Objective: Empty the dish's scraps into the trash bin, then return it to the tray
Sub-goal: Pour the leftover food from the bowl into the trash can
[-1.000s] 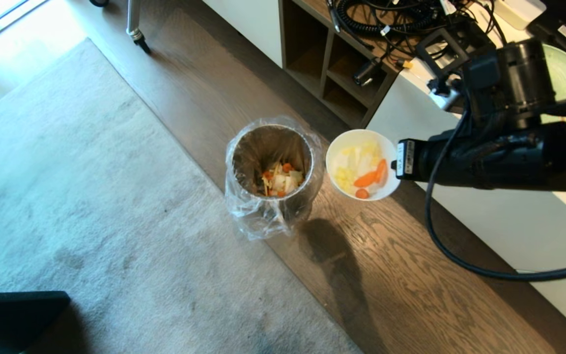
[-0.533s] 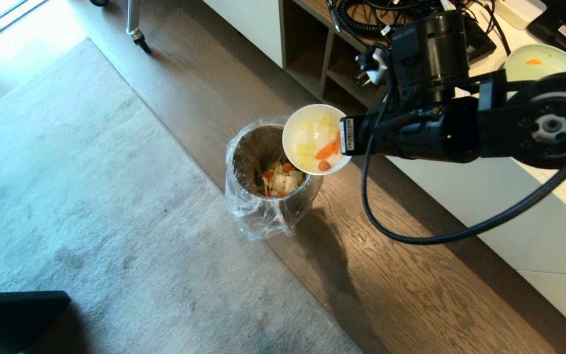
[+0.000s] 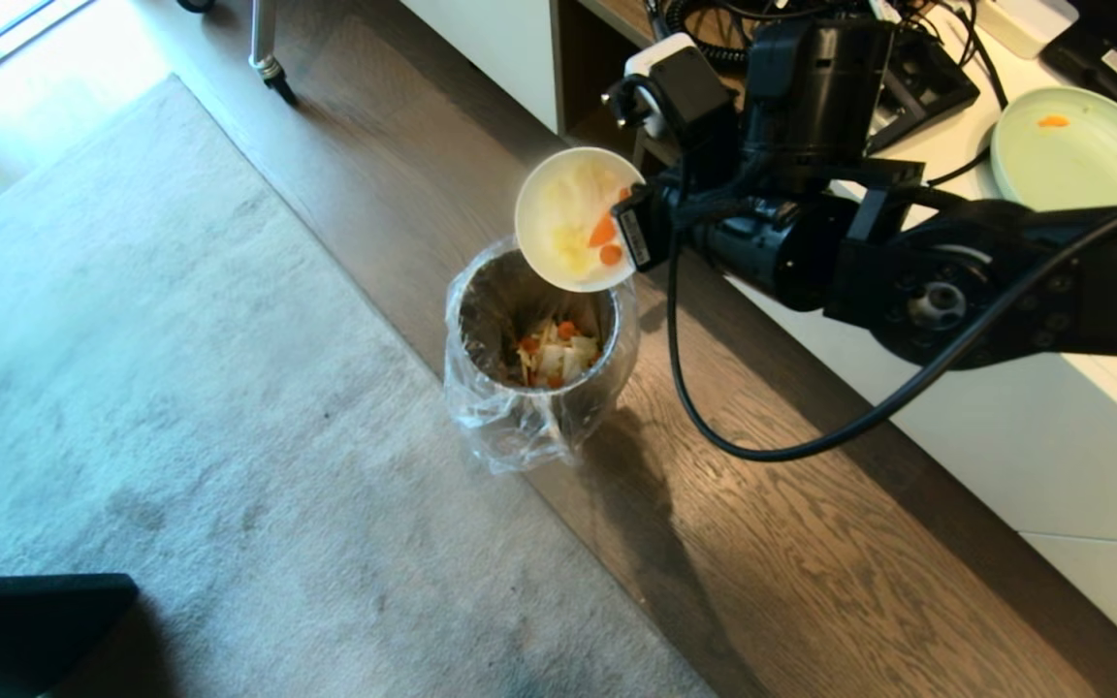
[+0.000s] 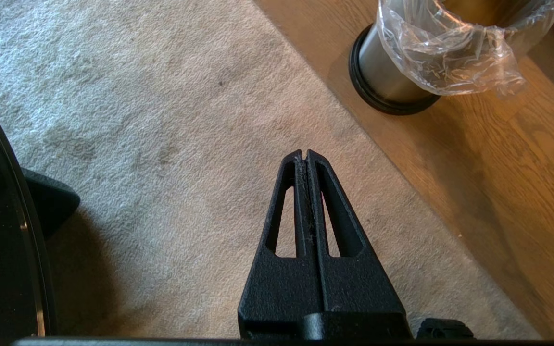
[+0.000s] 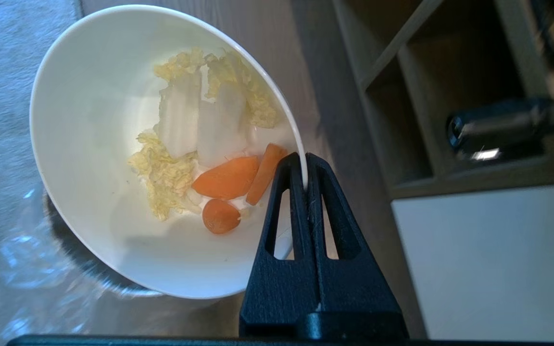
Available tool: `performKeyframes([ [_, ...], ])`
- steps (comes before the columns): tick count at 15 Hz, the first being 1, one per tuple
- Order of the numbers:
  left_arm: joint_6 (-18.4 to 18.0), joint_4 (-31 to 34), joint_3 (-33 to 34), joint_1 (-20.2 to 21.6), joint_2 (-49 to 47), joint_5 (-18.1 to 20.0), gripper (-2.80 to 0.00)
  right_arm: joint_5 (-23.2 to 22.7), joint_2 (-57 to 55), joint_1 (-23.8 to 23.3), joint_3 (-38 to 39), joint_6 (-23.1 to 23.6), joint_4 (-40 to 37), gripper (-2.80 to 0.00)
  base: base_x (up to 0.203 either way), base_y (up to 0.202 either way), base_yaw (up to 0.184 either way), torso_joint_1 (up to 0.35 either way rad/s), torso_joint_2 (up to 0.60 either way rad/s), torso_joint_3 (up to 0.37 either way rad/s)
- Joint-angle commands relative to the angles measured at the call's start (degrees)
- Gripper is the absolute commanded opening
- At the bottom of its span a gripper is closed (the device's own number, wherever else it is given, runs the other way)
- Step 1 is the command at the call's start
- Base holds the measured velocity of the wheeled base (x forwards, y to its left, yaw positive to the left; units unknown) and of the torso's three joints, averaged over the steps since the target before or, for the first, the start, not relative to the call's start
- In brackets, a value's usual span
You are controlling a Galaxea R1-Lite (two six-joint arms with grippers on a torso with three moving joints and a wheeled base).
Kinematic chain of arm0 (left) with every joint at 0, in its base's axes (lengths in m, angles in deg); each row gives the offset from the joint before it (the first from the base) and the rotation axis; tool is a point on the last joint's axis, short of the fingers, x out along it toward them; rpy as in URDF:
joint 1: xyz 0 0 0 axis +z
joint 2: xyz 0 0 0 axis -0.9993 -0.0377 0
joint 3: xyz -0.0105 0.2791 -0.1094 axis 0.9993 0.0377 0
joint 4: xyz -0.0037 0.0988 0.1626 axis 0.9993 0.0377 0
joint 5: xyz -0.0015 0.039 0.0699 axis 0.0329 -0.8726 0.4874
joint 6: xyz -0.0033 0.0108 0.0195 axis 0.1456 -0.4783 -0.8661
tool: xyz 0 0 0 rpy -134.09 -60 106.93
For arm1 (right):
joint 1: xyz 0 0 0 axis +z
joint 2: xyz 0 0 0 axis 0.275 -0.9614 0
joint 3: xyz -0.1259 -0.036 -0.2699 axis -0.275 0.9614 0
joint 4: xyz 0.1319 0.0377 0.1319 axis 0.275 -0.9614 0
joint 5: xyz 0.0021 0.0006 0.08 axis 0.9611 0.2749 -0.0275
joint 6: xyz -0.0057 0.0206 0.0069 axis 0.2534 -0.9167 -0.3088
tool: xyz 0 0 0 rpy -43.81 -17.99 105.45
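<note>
The white dish (image 3: 566, 221) (image 5: 113, 158) hangs tilted over the far rim of the trash bin (image 3: 531, 334), its mouth still facing up. My right gripper (image 3: 628, 233) (image 5: 305, 166) is shut on the dish's rim. The scraps (image 3: 590, 237) (image 5: 209, 144), pale cabbage and orange carrot pieces, still lie inside the bowl. The steel trash bin with its clear liner (image 4: 445, 53) stands on the wood floor and holds earlier scraps (image 3: 552, 354). My left gripper (image 4: 305, 154) is shut and empty, parked over the carpet. The tray is on the counter at the right.
A pale green tray (image 3: 1082, 145) lies on the white counter (image 3: 1034, 427) at the right. An open wooden shelf unit (image 3: 646, 116) with cables stands behind the bin. Grey carpet (image 3: 180, 388) covers the left floor; a chair caster (image 3: 272, 73) is at the back.
The right arm has swung the dish left and up, from beside the bin to over its far rim, and turned it, but the bowl still opens upward.
</note>
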Motion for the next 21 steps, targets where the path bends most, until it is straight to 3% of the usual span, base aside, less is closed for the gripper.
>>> performKeyframes([
  [1,0.0,0.0,0.0,0.0,0.0,0.0,-2.80,0.0,-2.8,0.1,0.0,9.6,8.2,-2.80,0.000,0.000,0.000,0.000,0.00,0.000],
  [5,0.0,0.0,0.0,0.0,0.0,0.0,-2.80,-0.3,-5.1,0.9,0.2,21.4,19.4,-2.80,0.000,0.000,0.000,0.000,0.00,0.000],
  [13,0.0,0.0,0.0,0.0,0.0,0.0,-2.80,-0.6,-7.8,4.1,3.0,39.9,37.6,-2.80,0.000,0.000,0.000,0.000,0.00,0.000],
  [17,0.0,0.0,0.0,0.0,0.0,0.0,-2.80,-0.5,-8.5,4.8,5.3,45.2,43.3,-2.80,0.000,0.000,0.000,0.000,0.00,0.000],
  [21,0.0,0.0,0.0,0.0,0.0,0.0,-2.80,-0.5,-9.9,6.9,9.9,48.9,55.7,-2.80,0.000,0.000,0.000,0.000,0.00,0.000],
])
